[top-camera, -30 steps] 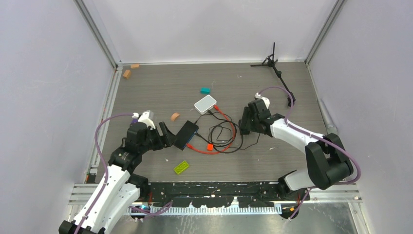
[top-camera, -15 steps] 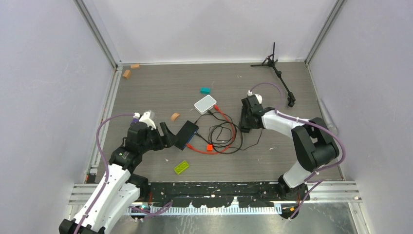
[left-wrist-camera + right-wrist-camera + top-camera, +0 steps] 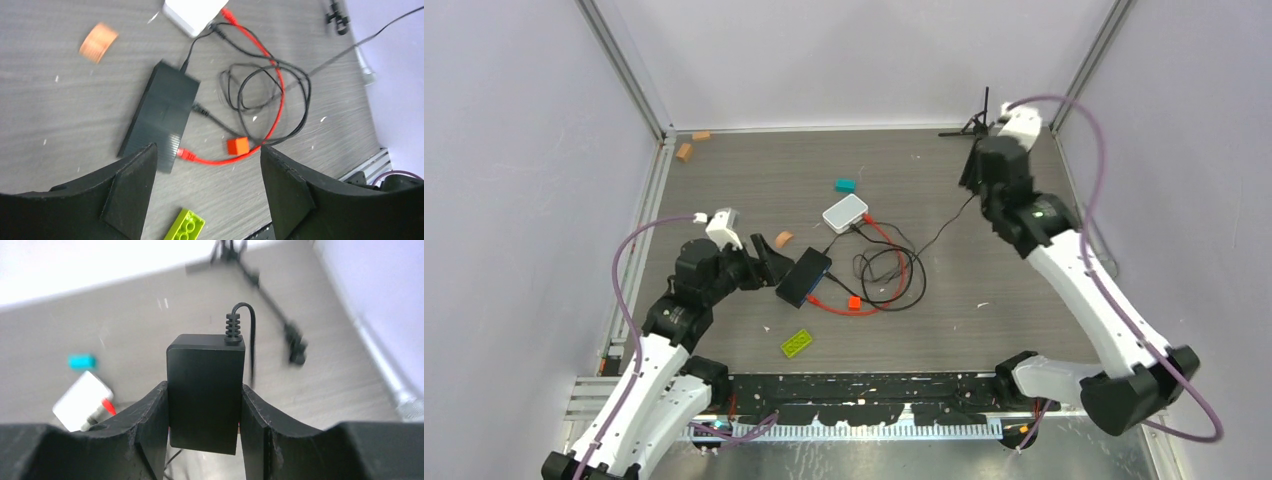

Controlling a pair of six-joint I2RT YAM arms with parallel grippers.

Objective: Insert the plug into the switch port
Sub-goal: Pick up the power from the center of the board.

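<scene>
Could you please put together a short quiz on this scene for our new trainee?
1. True or false: the right gripper is shut on the power brick.
2. What does the left gripper hold? A nothing; B the green brick; C the teal block.
3. Which box does one end of the red cable reach?
Key: 1 true; 2 A; 3 the white box.

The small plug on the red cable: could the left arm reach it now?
Probably yes: the open, empty left hand hangs over the small red-orange cable plug, which lies uncovered beside the flat black box.
</scene>
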